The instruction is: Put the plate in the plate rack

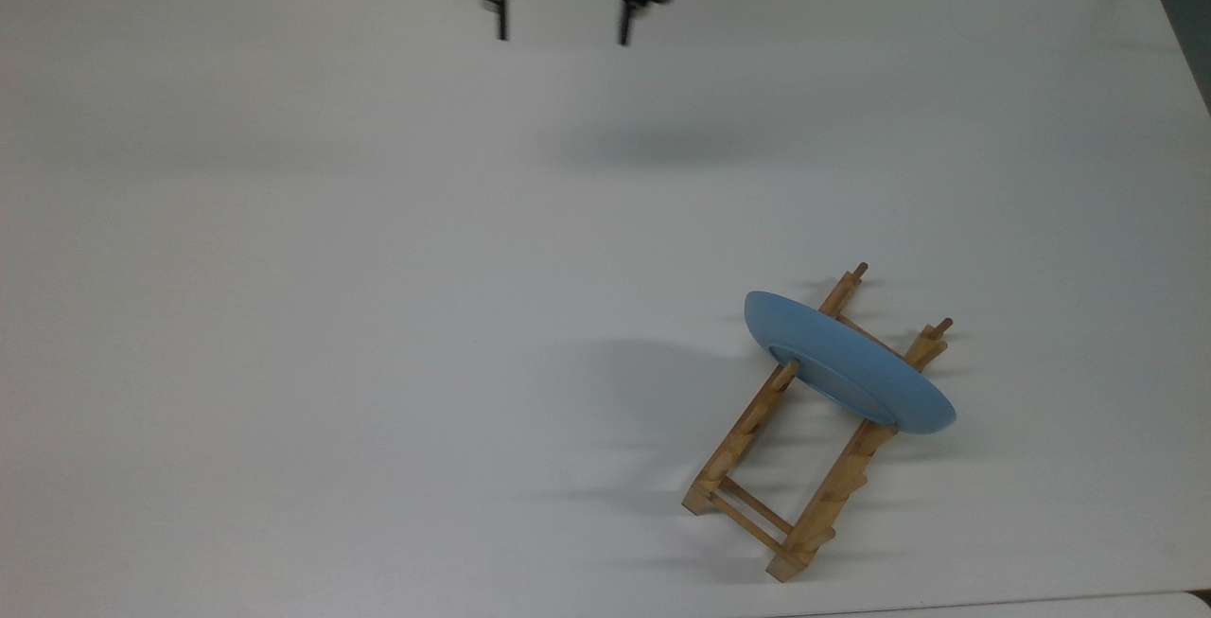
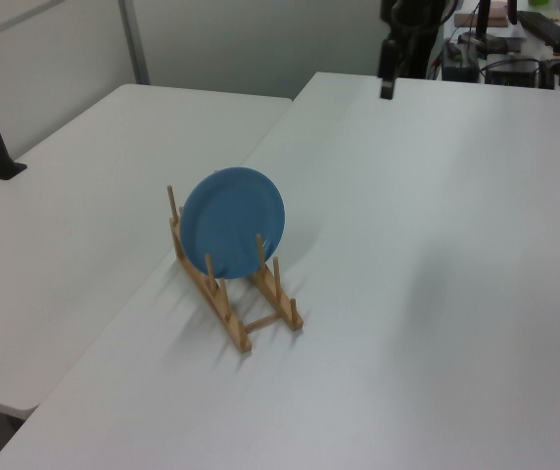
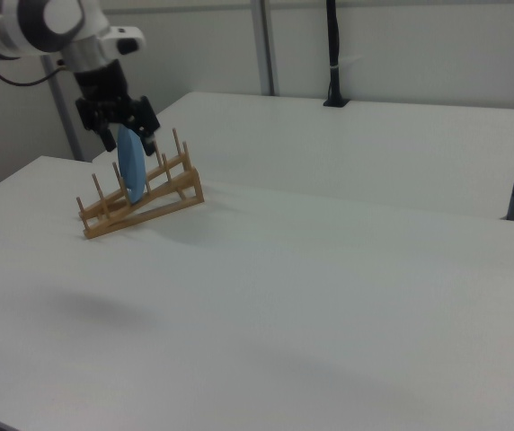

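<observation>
white table (image 1: pixel 284 268), plain top. second white table (image 2: pixel 94 166) just beside it, a seam between them. black pole (image 3: pixel 332 54) upright on that table's far edge.

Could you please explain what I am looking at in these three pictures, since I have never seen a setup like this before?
These are three camera views of one moment at a white table. The machine is a robot arm ending in a black two-finger gripper, its fingers spread open and holding nothing. The top view looks down on the table, with the gripper near the far edge. The left view and right view look across the table from its sides. On the table lies a light wooden plate rack with upright pegs. A light-blue plate stands on edge in it, between the pegs, leaning slightly. In the left view you see the plate's round face, and the gripper hangs far beyond it, apart from the plate.
</observation>
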Available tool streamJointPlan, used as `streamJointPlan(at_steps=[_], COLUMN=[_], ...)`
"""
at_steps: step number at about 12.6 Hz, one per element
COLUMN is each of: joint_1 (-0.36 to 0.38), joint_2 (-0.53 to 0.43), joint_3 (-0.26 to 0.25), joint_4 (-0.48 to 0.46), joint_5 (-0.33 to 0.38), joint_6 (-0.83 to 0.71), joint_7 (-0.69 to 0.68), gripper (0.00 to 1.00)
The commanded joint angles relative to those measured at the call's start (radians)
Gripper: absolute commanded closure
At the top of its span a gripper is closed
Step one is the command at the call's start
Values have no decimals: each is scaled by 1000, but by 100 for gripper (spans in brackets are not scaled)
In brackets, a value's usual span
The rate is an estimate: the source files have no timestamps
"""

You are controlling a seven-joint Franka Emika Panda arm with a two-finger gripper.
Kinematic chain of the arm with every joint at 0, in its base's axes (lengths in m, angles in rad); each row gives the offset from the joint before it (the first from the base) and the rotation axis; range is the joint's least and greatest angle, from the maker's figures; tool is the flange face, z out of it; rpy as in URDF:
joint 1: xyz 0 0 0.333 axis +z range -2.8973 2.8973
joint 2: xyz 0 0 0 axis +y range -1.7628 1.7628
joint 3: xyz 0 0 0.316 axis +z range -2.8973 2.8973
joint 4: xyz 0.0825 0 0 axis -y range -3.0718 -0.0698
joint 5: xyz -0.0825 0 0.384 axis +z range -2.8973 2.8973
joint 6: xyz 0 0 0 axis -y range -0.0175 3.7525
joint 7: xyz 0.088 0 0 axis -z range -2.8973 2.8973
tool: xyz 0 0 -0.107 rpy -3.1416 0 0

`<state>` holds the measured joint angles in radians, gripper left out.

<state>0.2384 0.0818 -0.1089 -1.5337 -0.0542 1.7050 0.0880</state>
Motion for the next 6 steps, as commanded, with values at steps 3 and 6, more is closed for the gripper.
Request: streamJointPlan(at_steps=[3, 6], joint_1=[-102, -134], joint_2=[-88, -83], joint_3=[-2, -2], joint_4=[-71, -71], joint_5=[68, 59], joint_6=[-148, -150], joint_7=[-114, -122], gripper=[0, 0])
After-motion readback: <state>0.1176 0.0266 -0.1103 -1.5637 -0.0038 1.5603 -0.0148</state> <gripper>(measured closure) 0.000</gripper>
